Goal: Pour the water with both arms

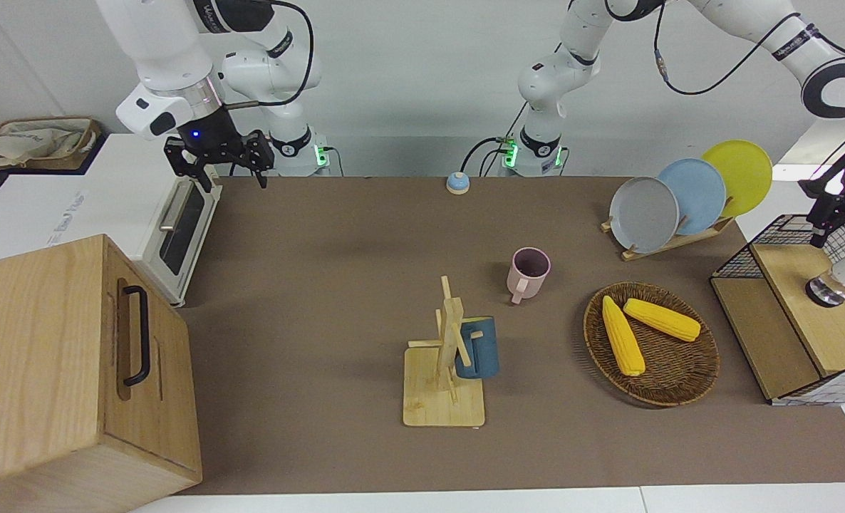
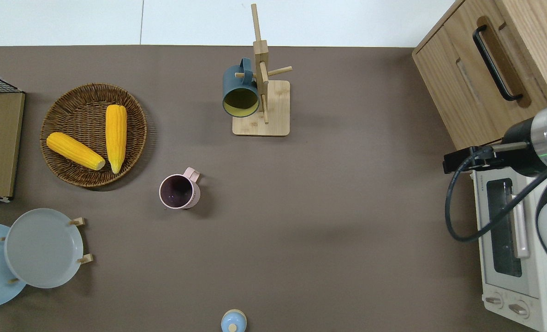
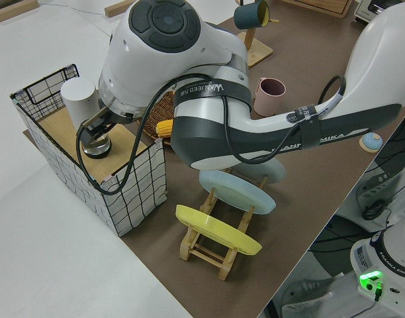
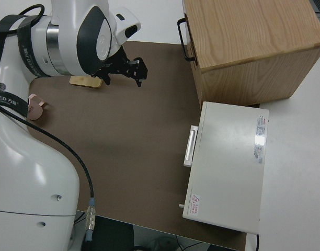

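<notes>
While the right gripper [image 1: 221, 165] hangs with jaws spread and empty over the toaster oven [image 1: 180, 214], the left gripper [image 1: 837, 214] dips toward a white cylinder [image 3: 80, 99] in the wire crate [image 3: 133, 192], its jaws' state unclear, presumably fetching the water vessel; the pink mug [image 1: 529, 273] waits upright mid-desk.

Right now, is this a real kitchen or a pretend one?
Probably a pretend one: a robot test table dressed up like a kitchen. Two white robot arms stand at a brown table with a toaster oven, a rack of plates and a basket of corn.
</notes>
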